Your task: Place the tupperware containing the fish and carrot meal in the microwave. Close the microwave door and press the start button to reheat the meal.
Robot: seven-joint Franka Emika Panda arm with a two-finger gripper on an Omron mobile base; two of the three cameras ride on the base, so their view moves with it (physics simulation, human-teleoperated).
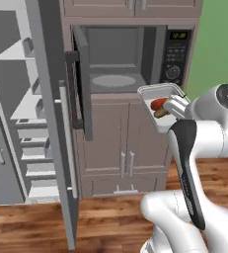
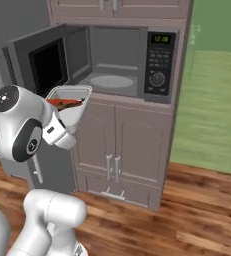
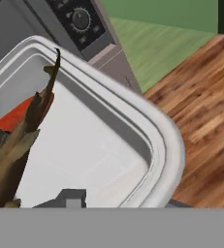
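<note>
The translucent-white tupperware (image 1: 150, 92) hangs in the air in front of the microwave's lower right corner, tilted, with my gripper (image 1: 173, 106) shut on its near rim. Inside lie a red-orange carrot piece (image 1: 159, 103) and a dark brown fish piece (image 1: 161, 113). The hand view shows the tupperware's rim (image 3: 154, 133), the fish (image 3: 21, 140) and the carrot (image 3: 9, 120) close up. The microwave (image 1: 116, 58) stands open, its round glass plate (image 1: 113, 80) bare. Its door (image 1: 81, 81) swings out to the left, and the black panel with green display (image 2: 158, 62) is on the right.
A tall grey fridge door (image 1: 54, 128) stands open just left of the microwave door, with fridge shelves (image 1: 31, 123) behind it. Closed cabinet doors (image 1: 125, 143) sit below the microwave. Wooden floor (image 2: 197, 210) and a green wall (image 2: 217, 75) lie to the right.
</note>
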